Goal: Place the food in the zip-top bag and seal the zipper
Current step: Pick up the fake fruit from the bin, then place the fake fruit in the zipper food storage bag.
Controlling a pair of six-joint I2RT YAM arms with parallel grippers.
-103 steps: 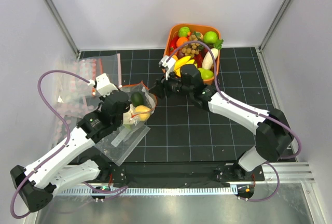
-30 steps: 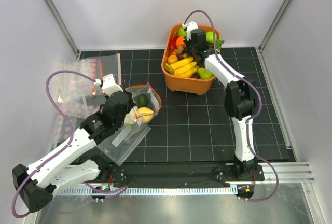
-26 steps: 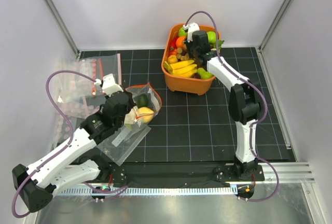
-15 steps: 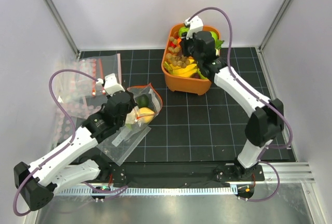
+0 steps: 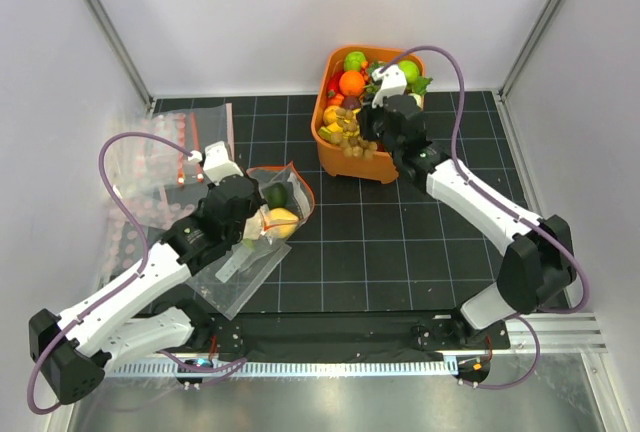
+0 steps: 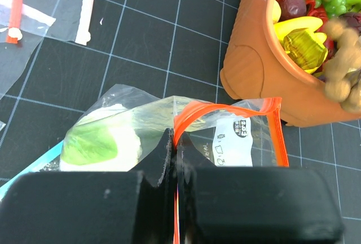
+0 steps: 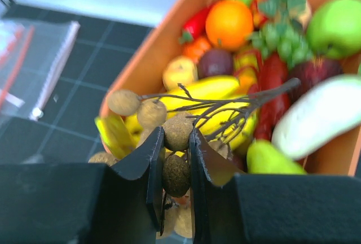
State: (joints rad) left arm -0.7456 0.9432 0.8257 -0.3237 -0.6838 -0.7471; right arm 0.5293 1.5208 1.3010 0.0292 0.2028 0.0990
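The zip-top bag (image 5: 262, 214) lies open on the black mat, with yellow fruit (image 5: 279, 220), a dark green piece (image 5: 268, 193) and white cauliflower (image 6: 104, 142) inside. My left gripper (image 6: 174, 142) is shut on the bag's mouth, pinching the red-orange zipper (image 6: 225, 108) and holding it up. A white label (image 6: 234, 141) shows on the bag. My right gripper (image 7: 176, 142) is shut on a cluster of brown balls (image 7: 178, 132), which hangs over the front left rim of the orange basket (image 5: 378, 171). From above, the cluster (image 5: 347, 133) dangles left of the right gripper (image 5: 368, 130).
The orange basket (image 7: 163, 46) holds more toy produce: bananas (image 7: 220, 105), an orange (image 7: 229, 22), a green pear (image 7: 271, 159). Spare clear bags (image 5: 150, 157) lie at the left of the mat. A teal-stripped bag (image 5: 235, 274) lies under the held bag. White walls close in on both sides.
My right gripper has lifted the brown cluster from the back of the basket and carried it toward the basket's front left rim. The left gripper has kept its hold on the bag.
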